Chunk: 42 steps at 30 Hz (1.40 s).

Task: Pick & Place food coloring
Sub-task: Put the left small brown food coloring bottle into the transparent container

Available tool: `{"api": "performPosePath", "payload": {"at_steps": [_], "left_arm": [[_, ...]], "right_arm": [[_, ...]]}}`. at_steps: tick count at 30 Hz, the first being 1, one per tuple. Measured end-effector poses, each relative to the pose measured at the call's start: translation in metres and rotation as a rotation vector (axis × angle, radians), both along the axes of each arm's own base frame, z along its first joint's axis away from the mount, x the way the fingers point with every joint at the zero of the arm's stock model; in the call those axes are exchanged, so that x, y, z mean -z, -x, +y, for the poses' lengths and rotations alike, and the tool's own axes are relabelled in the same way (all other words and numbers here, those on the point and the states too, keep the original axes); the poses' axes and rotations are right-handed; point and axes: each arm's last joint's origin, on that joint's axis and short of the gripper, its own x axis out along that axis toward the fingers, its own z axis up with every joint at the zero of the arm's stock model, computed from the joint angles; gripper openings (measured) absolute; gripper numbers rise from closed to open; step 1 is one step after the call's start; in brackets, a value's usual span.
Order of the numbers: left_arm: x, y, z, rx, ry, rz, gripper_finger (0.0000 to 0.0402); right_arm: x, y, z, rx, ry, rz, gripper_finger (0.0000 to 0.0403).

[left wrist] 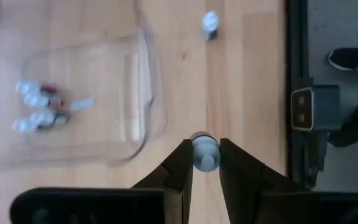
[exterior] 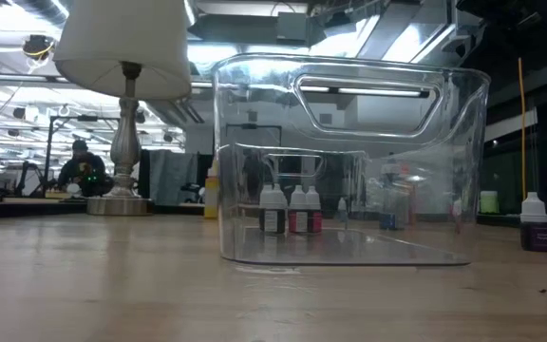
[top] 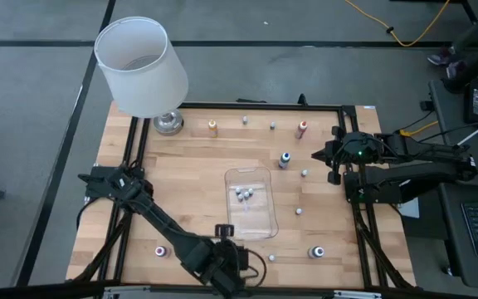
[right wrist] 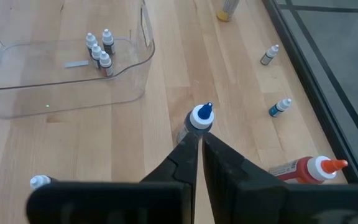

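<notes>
Overhead, we see the clear tray mid-table holding a few small food coloring bottles, with others scattered over the wooden table near a white lamp. The left gripper sits at the near edge; the right gripper waits beside a blue-capped bottle.

At table height, four bottles stand together inside the tray (upright, touching).

From the left wrist, the fingers are clamped on a pale-capped bottle just outside the tray.

From the right wrist, its jaws are pressed together, holding nothing, the blue-capped bottle just beyond their tips.
</notes>
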Motion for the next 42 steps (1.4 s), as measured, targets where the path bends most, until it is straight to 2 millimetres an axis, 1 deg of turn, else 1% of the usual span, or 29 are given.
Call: {"api": "performPosePath", "payload": {"at_steps": [2, 4, 7, 10, 14, 19, 21, 25, 31, 34, 37, 42], "left_arm": [[-0.009, 0.001, 0.009, -0.045, 0.032, 0.005, 0.0059], [-0.013, 0.002, 0.018, -0.066, 0.034, 0.025, 0.0059], [-0.015, -0.005, 0.033, -0.088, 0.044, 0.043, 0.0059], [-0.022, -0.013, 0.053, -0.059, 0.042, 0.050, 0.0059], [-0.028, -0.026, 0.085, -0.029, 0.022, 0.059, 0.0059], [-0.049, -0.039, 0.134, 0.048, -0.042, 0.010, 0.0059], [-0.054, -0.044, 0.152, 0.071, -0.051, -0.011, 0.0059], [-0.061, -0.048, 0.177, 0.147, -0.075, -0.024, 0.0059], [-0.059, -0.053, 0.201, 0.271, -0.059, 0.011, 0.0059], [-0.053, -0.058, 0.211, 0.311, -0.051, 0.010, 0.0059], [-0.045, -0.066, 0.222, 0.325, -0.001, -0.016, 0.0059], [-0.017, -0.081, 0.242, 0.341, 0.038, -0.057, 0.0059]], "right_arm": [[0.000, 0.000, 0.000, 0.000, 0.000, -0.001, 0.0028], [0.000, 0.000, 0.000, 0.000, 0.000, -0.002, 0.0028], [0.000, 0.000, 0.000, 0.000, 0.000, -0.004, 0.0028], [0.000, 0.000, 0.000, 0.005, -0.005, -0.006, 0.0028], [0.000, 0.000, 0.000, 0.019, -0.022, -0.011, 0.0028], [0.000, 0.000, 0.000, 0.020, -0.023, -0.011, 0.0028], [0.000, 0.000, 0.000, 0.018, -0.021, -0.011, 0.0028], [0.000, 0.000, 0.000, 0.019, -0.022, -0.011, 0.0028], [0.000, 0.000, 0.000, 0.023, -0.026, -0.012, 0.0028], [0.000, 0.000, 0.000, 0.037, -0.043, -0.017, 0.0028], [0.000, 0.000, 0.000, 0.037, -0.043, -0.017, 0.0028], [0.000, 0.000, 0.000, 0.036, -0.042, -0.017, 0.0028]]}}
